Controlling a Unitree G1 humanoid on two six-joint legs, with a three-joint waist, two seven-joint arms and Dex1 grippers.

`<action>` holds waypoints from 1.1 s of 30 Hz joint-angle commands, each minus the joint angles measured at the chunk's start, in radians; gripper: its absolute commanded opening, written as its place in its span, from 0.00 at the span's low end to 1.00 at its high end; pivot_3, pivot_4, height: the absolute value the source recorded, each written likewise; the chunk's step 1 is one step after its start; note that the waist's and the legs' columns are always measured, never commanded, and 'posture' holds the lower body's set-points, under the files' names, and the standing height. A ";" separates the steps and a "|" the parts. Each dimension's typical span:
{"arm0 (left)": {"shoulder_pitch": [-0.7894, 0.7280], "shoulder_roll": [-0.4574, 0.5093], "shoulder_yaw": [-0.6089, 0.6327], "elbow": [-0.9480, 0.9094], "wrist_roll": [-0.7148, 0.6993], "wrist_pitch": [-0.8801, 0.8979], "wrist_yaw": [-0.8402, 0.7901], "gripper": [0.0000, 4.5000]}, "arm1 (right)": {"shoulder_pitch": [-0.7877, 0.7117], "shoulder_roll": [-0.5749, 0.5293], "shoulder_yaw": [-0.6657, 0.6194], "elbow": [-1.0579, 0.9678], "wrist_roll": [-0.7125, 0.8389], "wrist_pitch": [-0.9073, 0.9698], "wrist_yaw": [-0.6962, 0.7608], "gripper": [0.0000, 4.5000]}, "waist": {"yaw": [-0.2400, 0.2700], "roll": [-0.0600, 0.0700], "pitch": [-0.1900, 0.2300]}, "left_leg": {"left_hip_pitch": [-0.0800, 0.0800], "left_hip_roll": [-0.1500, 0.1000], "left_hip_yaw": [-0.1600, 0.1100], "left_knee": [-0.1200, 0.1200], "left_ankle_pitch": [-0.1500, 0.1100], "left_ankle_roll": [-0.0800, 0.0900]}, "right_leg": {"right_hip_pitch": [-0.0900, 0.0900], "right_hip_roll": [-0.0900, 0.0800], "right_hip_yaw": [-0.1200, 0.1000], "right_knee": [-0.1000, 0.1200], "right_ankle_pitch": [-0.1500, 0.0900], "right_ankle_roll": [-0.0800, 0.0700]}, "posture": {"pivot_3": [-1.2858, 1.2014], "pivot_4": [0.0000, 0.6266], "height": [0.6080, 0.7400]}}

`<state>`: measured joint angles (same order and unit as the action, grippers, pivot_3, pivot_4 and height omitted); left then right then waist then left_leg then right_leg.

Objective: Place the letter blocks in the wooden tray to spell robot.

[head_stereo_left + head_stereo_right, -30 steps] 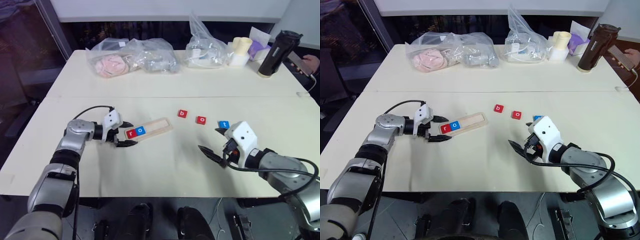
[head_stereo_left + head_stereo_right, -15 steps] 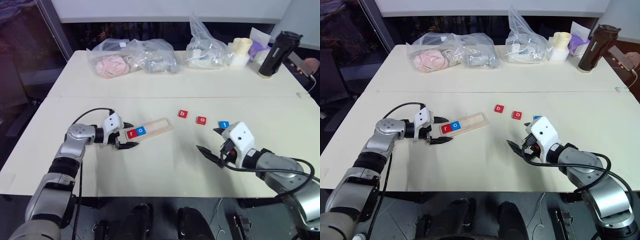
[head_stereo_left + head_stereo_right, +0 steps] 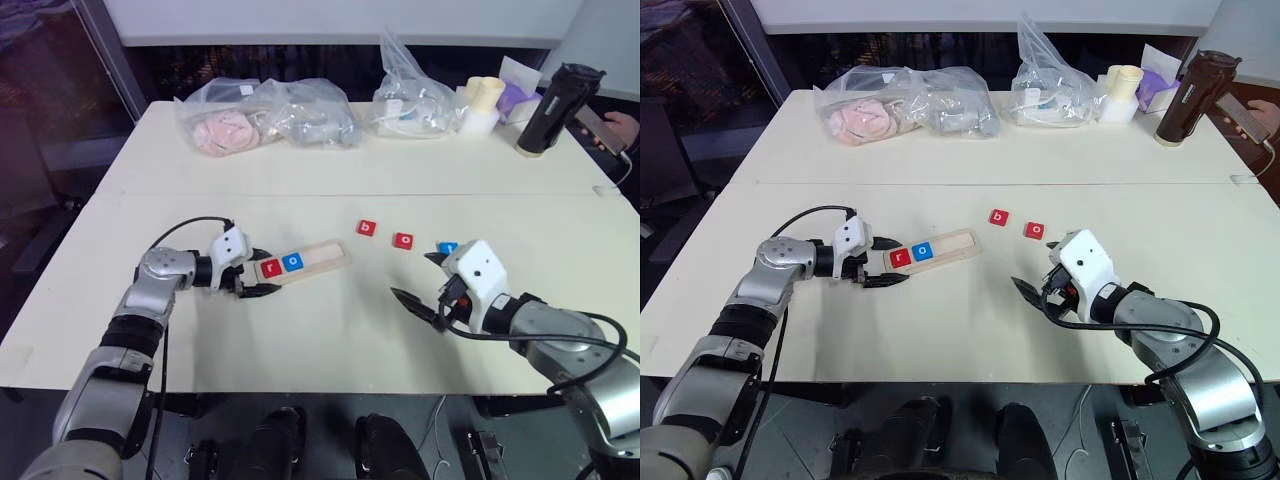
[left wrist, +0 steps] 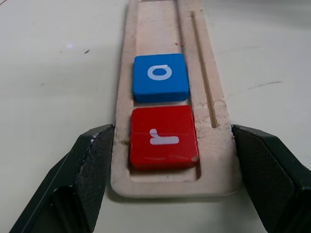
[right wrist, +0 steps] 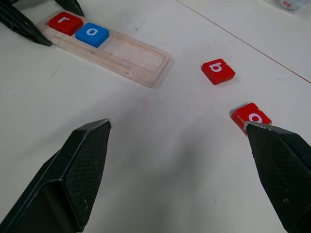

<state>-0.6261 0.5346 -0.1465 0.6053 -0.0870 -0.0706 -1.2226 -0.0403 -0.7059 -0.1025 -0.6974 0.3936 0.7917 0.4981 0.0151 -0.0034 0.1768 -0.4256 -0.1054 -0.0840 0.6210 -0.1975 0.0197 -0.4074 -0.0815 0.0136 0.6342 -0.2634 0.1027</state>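
The wooden tray point(image 3: 325, 252) lies slanted on the table left of centre. At its near end sit a red r block point(image 4: 163, 137) and, beside it, a blue o block point(image 4: 161, 77). My left gripper point(image 3: 262, 273) straddles that end, with its fingers point(image 4: 92, 165) pressed against both long sides. A red b block point(image 3: 367, 228), a red o block point(image 3: 403, 240) and a blue t block point(image 3: 448, 247) lie loose in a row to the right. My right gripper point(image 3: 415, 277) hovers open just in front of the t block, holding nothing and partly covering it.
Several clear plastic bags point(image 3: 270, 115) line the far table, with a cream cup point(image 3: 483, 100) and a black bottle point(image 3: 560, 100) at the far right. A person's hand holding a phone point(image 3: 610, 125) shows at the right edge. A seam point(image 3: 330, 195) joins the two tables.
The wooden tray has shifted slightly to the right together with my left gripper. The right gripper and the loose blocks have stayed put.
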 commanded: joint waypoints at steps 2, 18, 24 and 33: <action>0.006 -0.023 -0.041 -0.056 -0.006 -0.011 -0.063 0.88 | -0.015 0.003 -0.005 -0.004 -0.007 -0.016 -0.001 1.00 | 0.000 0.000 0.000 | 0.000 0.000 0.000 0.000 0.000 0.000 | 0.000 0.000 0.000 0.000 0.000 0.000 | 0.52 0.24 0.98; 0.017 -0.117 -0.147 -0.221 -0.025 0.012 -0.186 0.88 | -0.014 -0.005 -0.009 -0.012 -0.011 -0.013 0.006 1.00 | -0.002 0.000 0.000 | 0.000 0.000 0.000 0.000 0.000 0.000 | -0.001 0.000 0.000 0.000 0.000 0.000 | 0.52 0.24 0.98; 0.063 -0.107 -0.167 -0.267 -0.019 0.028 -0.175 0.88 | 0.001 -0.005 -0.015 -0.032 -0.007 0.002 0.002 1.00 | -0.003 0.000 0.000 | 0.000 0.000 0.000 0.000 0.000 0.000 | -0.001 0.000 0.000 0.000 0.000 0.000 | 0.52 0.24 0.98; 0.120 -0.102 -0.179 -0.324 -0.014 0.067 -0.130 0.88 | -0.002 -0.012 -0.017 -0.038 0.000 0.016 0.009 1.00 | -0.002 0.000 0.000 | 0.000 0.000 0.000 0.001 0.000 0.000 | 0.000 0.000 0.000 0.001 0.000 0.000 | 0.52 0.24 0.98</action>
<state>-0.5162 0.4305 -0.3214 0.3079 -0.0970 -0.0133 -1.3623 -0.0374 -0.7100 -0.1023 -0.7008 0.3874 0.8099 0.5049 0.0135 -0.0035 0.1769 -0.4260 -0.1051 -0.0840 0.6218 -0.1974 0.0199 -0.4077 -0.0811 0.0138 0.6348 -0.2632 0.1025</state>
